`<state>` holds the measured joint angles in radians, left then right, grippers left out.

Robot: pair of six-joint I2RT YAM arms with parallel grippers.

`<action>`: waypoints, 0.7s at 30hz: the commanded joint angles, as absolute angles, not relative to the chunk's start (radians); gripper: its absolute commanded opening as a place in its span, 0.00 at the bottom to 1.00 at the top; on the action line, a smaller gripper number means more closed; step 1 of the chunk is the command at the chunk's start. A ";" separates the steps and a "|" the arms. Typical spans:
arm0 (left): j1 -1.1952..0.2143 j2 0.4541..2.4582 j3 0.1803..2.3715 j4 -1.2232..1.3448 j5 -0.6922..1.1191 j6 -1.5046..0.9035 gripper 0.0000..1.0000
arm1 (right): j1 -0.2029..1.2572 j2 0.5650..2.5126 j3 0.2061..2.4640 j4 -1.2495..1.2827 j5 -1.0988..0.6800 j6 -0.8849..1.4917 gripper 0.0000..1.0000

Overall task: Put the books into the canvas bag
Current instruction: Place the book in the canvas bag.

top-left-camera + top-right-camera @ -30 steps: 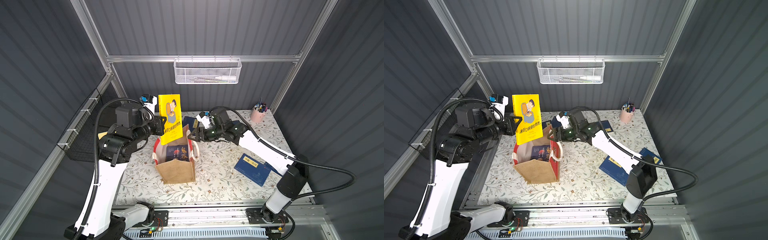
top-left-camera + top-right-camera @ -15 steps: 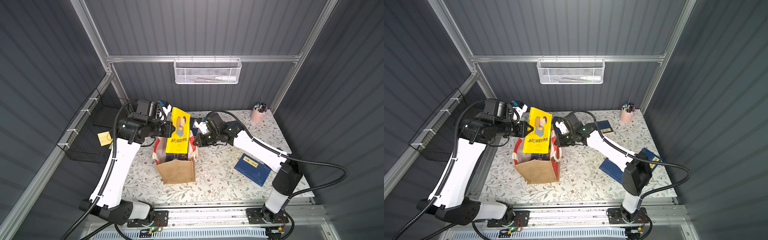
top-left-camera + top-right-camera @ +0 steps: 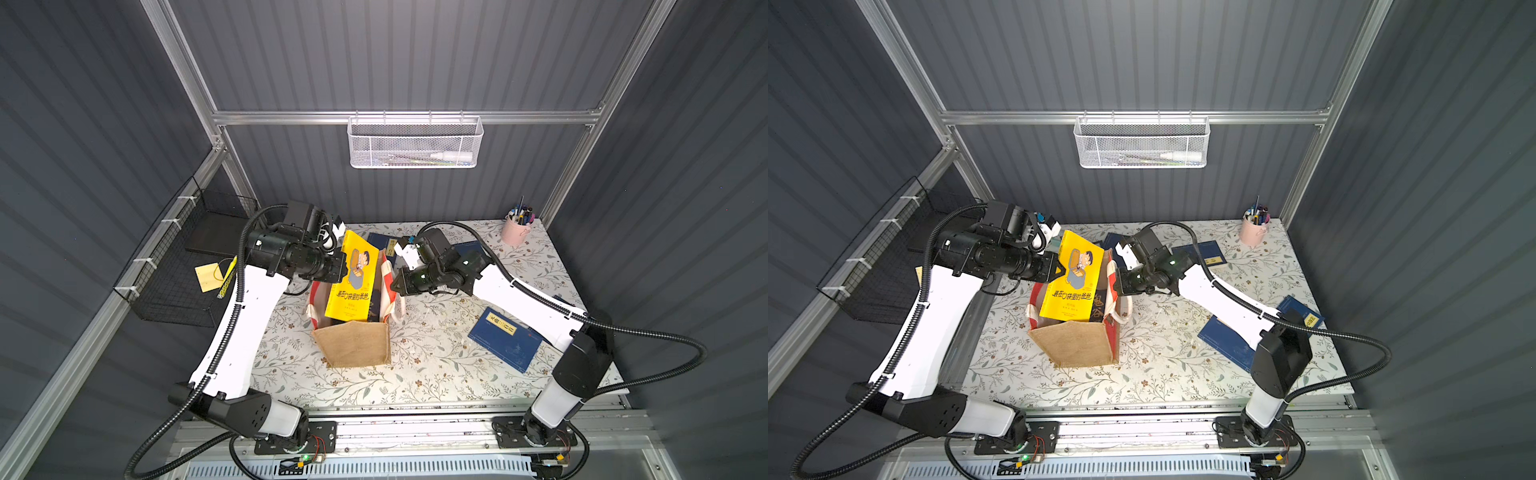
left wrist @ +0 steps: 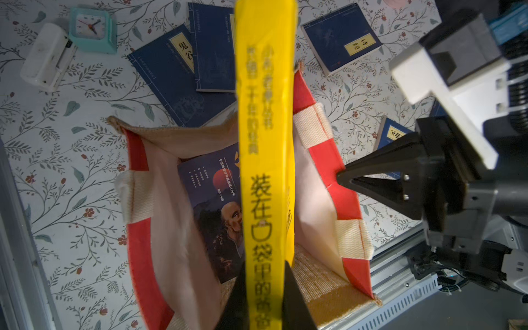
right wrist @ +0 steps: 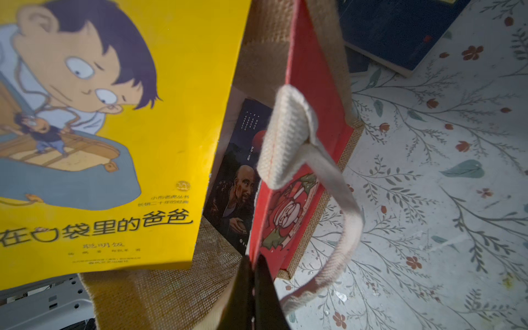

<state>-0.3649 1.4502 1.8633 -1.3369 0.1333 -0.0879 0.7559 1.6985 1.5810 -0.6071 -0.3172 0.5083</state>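
A bright yellow paperback [image 3: 352,282] with a cartoon boy on its cover hangs tilted at the mouth of the boxy tan jute canvas bag [image 3: 353,345], which stands on the floral tabletop [image 3: 436,374]. The book's lower edge seems to sit just inside the rim. The left gripper [image 4: 264,285] is clamped across its spine, apparently so the thin volume can slide in edge-first beside a dark paperback bearing a bald man's portrait [image 4: 220,208], which is already inside. The right gripper [image 5: 253,271] pinches the bag's red-and-white striped side panel [image 3: 388,276] at the rim, jaws pressed together on the cloth. This likely holds the soft mouth open and steadies the tote. Navy paperbacks with yellow labels [image 4: 171,74] lie on the table behind the bag, and another navy book [image 3: 503,338] lies near the right arm, not yet packed.
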 commanded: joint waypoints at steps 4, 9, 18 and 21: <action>-0.365 1.460 1.846 -1.370 0.102 -0.054 0.00 | 0.755 1.650 1.572 -0.610 -0.283 0.525 0.00; -0.365 1.466 1.821 -1.370 0.110 -0.045 0.00 | 0.756 1.648 1.577 -0.615 -0.275 0.527 0.00; -0.365 1.455 1.614 -1.118 0.235 -0.305 0.00 | 0.757 1.656 1.583 -0.603 -0.300 0.537 0.00; -0.365 1.467 1.577 -1.056 0.305 -0.361 0.00 | 0.757 1.654 1.582 -0.608 -0.303 0.536 0.00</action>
